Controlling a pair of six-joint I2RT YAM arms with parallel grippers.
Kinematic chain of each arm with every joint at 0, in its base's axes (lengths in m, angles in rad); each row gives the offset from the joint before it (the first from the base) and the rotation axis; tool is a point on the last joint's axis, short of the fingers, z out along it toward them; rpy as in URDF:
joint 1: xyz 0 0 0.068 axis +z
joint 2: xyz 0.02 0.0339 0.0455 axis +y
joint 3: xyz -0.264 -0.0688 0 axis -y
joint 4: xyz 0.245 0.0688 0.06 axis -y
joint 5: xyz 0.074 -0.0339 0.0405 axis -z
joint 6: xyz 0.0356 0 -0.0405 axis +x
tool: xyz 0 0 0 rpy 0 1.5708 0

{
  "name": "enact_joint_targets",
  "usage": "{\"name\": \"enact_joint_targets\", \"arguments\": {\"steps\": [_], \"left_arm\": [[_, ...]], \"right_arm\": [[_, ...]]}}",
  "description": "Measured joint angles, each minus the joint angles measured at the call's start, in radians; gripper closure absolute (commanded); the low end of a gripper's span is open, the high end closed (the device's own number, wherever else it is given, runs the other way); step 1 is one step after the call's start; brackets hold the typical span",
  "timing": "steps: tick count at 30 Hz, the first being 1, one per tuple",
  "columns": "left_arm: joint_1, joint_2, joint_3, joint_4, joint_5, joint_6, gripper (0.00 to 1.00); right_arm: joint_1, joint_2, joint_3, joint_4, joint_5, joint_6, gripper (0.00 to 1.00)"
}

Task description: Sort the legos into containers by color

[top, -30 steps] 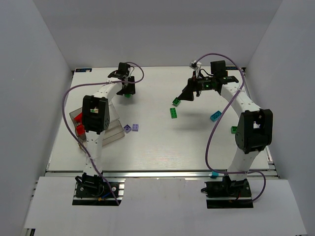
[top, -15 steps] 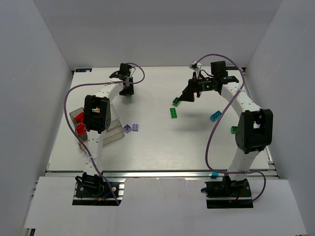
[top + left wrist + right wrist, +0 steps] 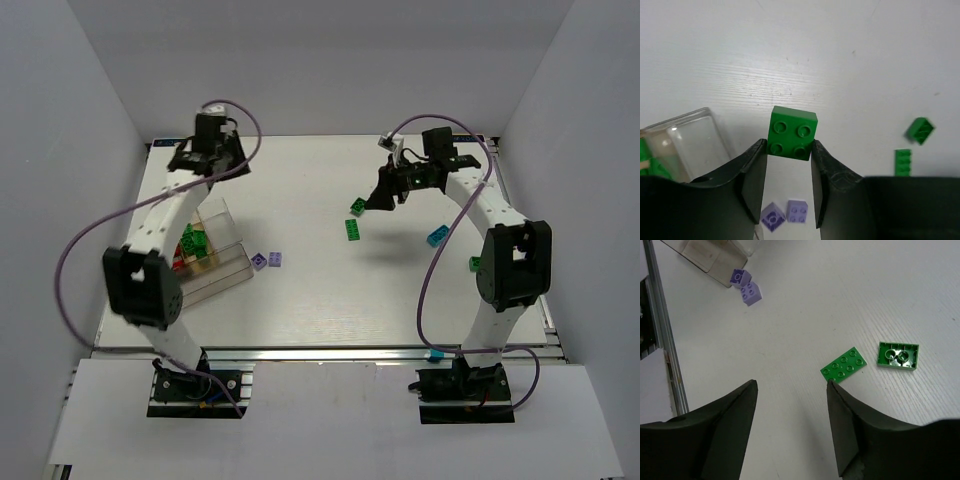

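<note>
Left jaws tip-pinch four-stud green brick [image 3: 792, 132], could slip before reaching the clear container [image 3: 225, 262]; right jaws open, empty.

You've got one green 2x2 brick [image 3: 791, 132] pinched between the left gripper [image 3: 788, 146] fingers, studs facing the wrist camera. The clear container [image 3: 226, 270] sits near left, skewed to the table edges. It holds green bricks [image 3: 196, 241], with red bricks [image 3: 180, 263] toward its left side. Two light purple bricks [image 3: 267, 260] lie side by side just right of it. Mid-table: a green plate [image 3: 844, 365], studs up, and an upturned green brick [image 3: 898, 354], apart. A teal brick [image 3: 437, 237] lies further right.
</note>
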Motion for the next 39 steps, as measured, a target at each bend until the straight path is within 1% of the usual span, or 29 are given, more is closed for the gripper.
{"name": "enact_joint_targets", "arguments": {"steps": [1,2,5,6,9,12,14,16,17,18,20,21,23,24,25,26,28,30,35,39], "left_arm": [[0.012,-0.080,-0.028,0.001,-0.001,-0.013,0.87],[0.028,-0.157,-0.057,0.005,-0.005,-0.025,0.87],[0.090,-0.331,-0.158,0.004,-0.035,-0.055,0.89],[0.109,-0.369,-0.196,-0.001,-0.046,-0.064,0.90],[0.176,-0.417,-0.321,-0.035,-0.084,-0.083,0.93],[0.227,-0.381,-0.407,-0.085,-0.100,-0.093,0.94],[0.254,-0.353,-0.453,-0.108,-0.104,-0.093,0.93],[0.272,-0.340,-0.476,-0.121,-0.106,-0.090,0.89],[0.280,-0.333,-0.479,-0.127,-0.106,-0.089,0.86],[0.286,-0.328,-0.479,-0.125,-0.106,-0.087,0.79],[0.301,-0.315,-0.479,-0.116,-0.105,-0.082,0.68],[0.305,-0.308,-0.478,-0.113,-0.105,-0.080,0.53],[0.313,-0.283,-0.478,-0.105,-0.101,-0.072,0.42],[0.317,-0.269,-0.477,-0.101,-0.098,-0.069,0.38],[0.319,-0.256,-0.477,-0.098,-0.097,-0.064,0.33],[0.320,-0.243,-0.477,-0.097,-0.093,-0.061,0.31],[0.324,-0.226,-0.475,-0.097,-0.088,-0.059,0.26],[0.325,-0.220,-0.469,-0.099,-0.084,-0.054,0.25],[0.327,-0.234,-0.428,-0.106,-0.068,-0.051,0.24],[0.328,-0.327,-0.415,-0.119,-0.031,-0.054,0.25]], "right_arm": [[0.003,0.003,0.000,0.000,0.012,0.002,0.43],[0.008,0.009,0.000,0.000,0.026,0.004,0.45],[0.022,0.030,0.000,-0.003,0.069,0.008,0.56],[0.028,0.039,0.000,-0.007,0.088,0.009,0.66],[0.048,0.063,0.003,-0.023,0.161,0.014,0.71],[0.072,0.091,0.016,-0.029,0.248,0.023,0.72],[0.088,0.102,0.018,-0.029,0.301,0.031,0.64],[0.103,0.110,0.026,-0.033,0.349,0.037,0.56],[0.112,0.114,0.029,-0.034,0.369,0.038,0.53],[0.120,0.115,0.033,-0.034,0.388,0.040,0.51],[0.134,0.117,0.039,-0.034,0.422,0.044,0.47],[0.142,0.118,0.041,-0.033,0.441,0.050,0.42],[0.155,0.121,0.042,-0.033,0.476,0.060,0.38],[0.163,0.124,0.042,-0.033,0.497,0.064,0.32],[0.171,0.129,0.042,-0.034,0.518,0.071,0.31],[0.178,0.135,0.042,-0.034,0.538,0.076,0.27],[0.192,0.148,0.042,-0.034,0.571,0.084,0.25],[0.205,0.161,0.042,-0.034,0.601,0.092,0.24],[0.242,0.195,0.042,-0.032,0.692,0.136,0.25],[0.282,0.225,0.042,-0.004,0.770,0.180,0.29]]}}
